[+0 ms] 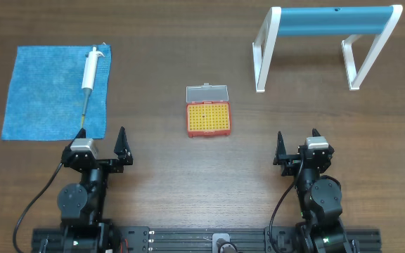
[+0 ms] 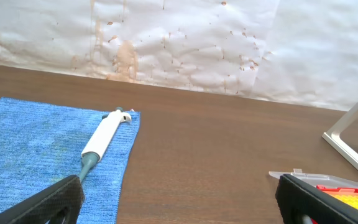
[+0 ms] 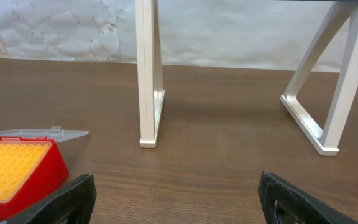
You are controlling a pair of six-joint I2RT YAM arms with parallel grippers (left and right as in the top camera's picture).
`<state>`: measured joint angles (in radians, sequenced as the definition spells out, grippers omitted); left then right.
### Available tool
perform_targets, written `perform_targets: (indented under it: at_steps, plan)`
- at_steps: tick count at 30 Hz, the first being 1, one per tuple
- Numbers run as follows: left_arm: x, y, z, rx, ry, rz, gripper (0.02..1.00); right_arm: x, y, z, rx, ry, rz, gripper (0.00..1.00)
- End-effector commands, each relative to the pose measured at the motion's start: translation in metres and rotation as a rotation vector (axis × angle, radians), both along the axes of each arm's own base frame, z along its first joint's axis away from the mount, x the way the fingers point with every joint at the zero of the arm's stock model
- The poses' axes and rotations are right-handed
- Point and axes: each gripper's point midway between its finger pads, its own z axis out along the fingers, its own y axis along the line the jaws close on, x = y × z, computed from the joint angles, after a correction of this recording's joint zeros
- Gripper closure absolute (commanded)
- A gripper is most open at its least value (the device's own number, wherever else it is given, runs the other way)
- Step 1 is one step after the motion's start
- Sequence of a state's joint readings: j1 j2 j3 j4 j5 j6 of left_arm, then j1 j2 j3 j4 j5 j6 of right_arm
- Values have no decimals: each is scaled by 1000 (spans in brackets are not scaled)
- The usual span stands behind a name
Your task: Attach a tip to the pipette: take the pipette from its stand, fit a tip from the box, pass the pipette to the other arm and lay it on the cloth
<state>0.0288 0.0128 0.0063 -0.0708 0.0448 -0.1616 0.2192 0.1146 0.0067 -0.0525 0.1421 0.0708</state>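
The white and grey pipette [image 1: 88,77] lies on the blue cloth [image 1: 48,95] at the far left, its yellow tip [image 1: 82,123] pointing toward the arm bases. The left wrist view shows the pipette [image 2: 101,138] resting on the cloth [image 2: 36,149]. The red tip box [image 1: 208,118] with yellow tips sits mid-table, its clear lid [image 1: 207,93] folded back. The white and blue stand [image 1: 329,39] is at the far right. My left gripper [image 1: 103,146] is open near the cloth's front edge. My right gripper [image 1: 297,145] is open in front of the stand. Both hold nothing.
The stand's white legs [image 3: 149,81] rise ahead of the right gripper. The tip box [image 3: 14,171] lies to its side. A pale papered wall [image 2: 185,37] backs the brown wooden table [image 1: 188,183]. Bare wood lies between box and cloth.
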Motion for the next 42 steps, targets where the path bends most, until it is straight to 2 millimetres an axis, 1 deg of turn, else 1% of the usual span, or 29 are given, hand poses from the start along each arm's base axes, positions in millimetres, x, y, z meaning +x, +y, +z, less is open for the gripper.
perform_targets:
  at_steps: [1, 10, 12, 13, 16, 17, 21, 22, 25, 27, 28, 42]
  plan:
    - [-1, 1, -1, 13, 1, 6, 20, -1, 2, -1, 15, 4, 7, 143]
    - [-1, 1, -1, 13, 1, 5, 18, -1, 2, -1, 15, 4, 7, 143]
    - [-1, 1, -1, 13, 1, 5, 18, 0, -2, 0, 16, -1, -9, 143]
    - [-1, 1, 0, 14, 0, 5, 20, 0, -8, 2, 18, -12, -31, 143]
    - [-1, 1, -1, 13, 1, 5, 20, -1, -35, 16, 27, -75, -136, 143]
    - [-1, 1, -1, 13, 1, 5, 20, -2, -42, 21, 30, -95, -157, 143]
    - [-1, 1, 0, 13, 0, 5, 20, -4, -63, 20, 29, -93, -231, 143]
    - [-1, 1, 0, 14, 0, 5, 20, -5, -65, 20, 29, -93, -237, 143]
    - [-1, 1, -1, 13, 1, 5, 20, -4, -65, 20, 31, -93, -235, 143]
    - [-1, 1, -1, 14, 1, 5, 20, -3, -51, 20, 40, -91, -154, 143]
    - [-1, 1, -1, 14, 1, 5, 20, -3, -49, 20, 41, -92, -144, 143]
    - [-1, 1, 0, 13, 0, 5, 20, -3, -49, 20, 41, -91, -144, 143]
